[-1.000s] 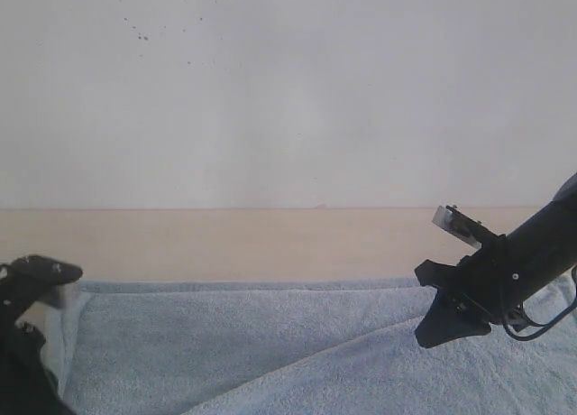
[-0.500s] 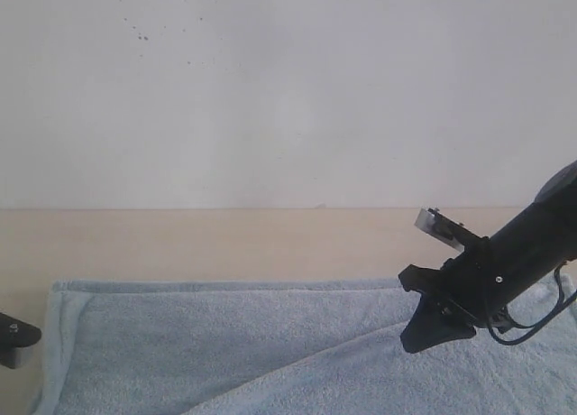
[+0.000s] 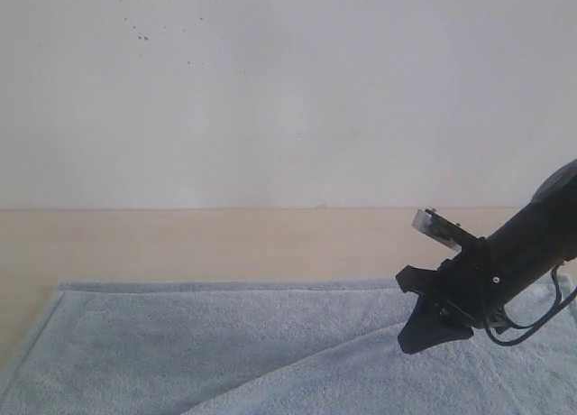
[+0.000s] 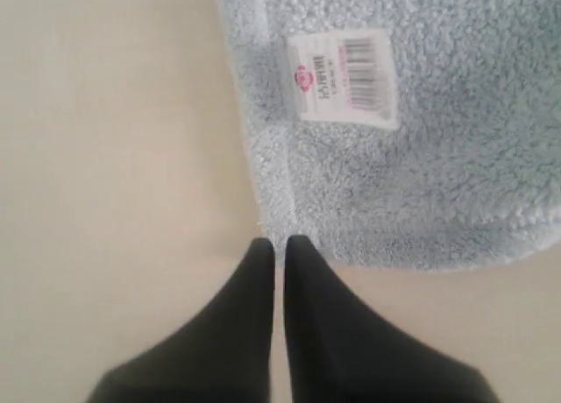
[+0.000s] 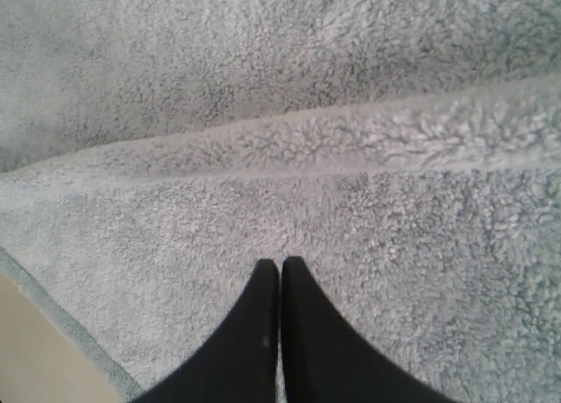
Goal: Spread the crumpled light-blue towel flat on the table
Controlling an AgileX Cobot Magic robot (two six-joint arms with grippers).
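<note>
Our left gripper [image 4: 280, 242] is pinched shut on the corner of the fluffy pale-blue terry towel [image 4: 438, 175] on the beige table [image 4: 114, 158]. Our right gripper [image 5: 280, 263], also shut, hovers over a diagonal fold [image 5: 307, 144]. The white tag [image 4: 344, 77] (red logo, barcode) is illegible. A second ago the left gripper showed in the exterior view; now it doesn't.

wall [image 3: 288, 90]: plain grey-white, matte, filling the upper half of the exterior view
specks [image 3: 142, 36]: a few small dark marks scattered on the wall, upper left
table [image 3: 225, 244]: pale beige top, smooth and unmarked, running the full width of the view
join: the table's far edge meets the wall in one straight, level line
light: soft and even, slightly washed out, with only faint shadows
</note>
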